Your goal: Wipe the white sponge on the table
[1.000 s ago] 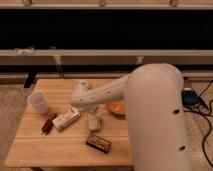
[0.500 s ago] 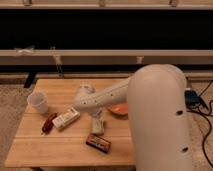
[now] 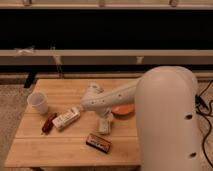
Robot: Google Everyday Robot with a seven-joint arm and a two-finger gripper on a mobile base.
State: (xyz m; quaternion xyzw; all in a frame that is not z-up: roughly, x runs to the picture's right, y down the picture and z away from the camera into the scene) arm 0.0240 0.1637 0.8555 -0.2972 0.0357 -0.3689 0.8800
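Note:
The white sponge point(image 3: 104, 125) is held in my gripper over the light wooden table point(image 3: 60, 150), right of centre and just left of the orange bowl. My gripper point(image 3: 102, 115) reaches down from the wrist point(image 3: 92, 98) and holds the sponge's upper end. My arm's large white body fills the right side of the view and hides the table's right part.
A white cup point(image 3: 38, 102) stands at the left. A white printed packet point(image 3: 66, 118) and a dark red item point(image 3: 48, 122) lie left of the sponge. A dark bar with light lettering point(image 3: 98, 142) lies in front of it. The orange bowl point(image 3: 123, 110) sits partly under the arm.
The wrist and gripper have moved right and a little toward the front. The sponge has shifted slightly to the right with them.

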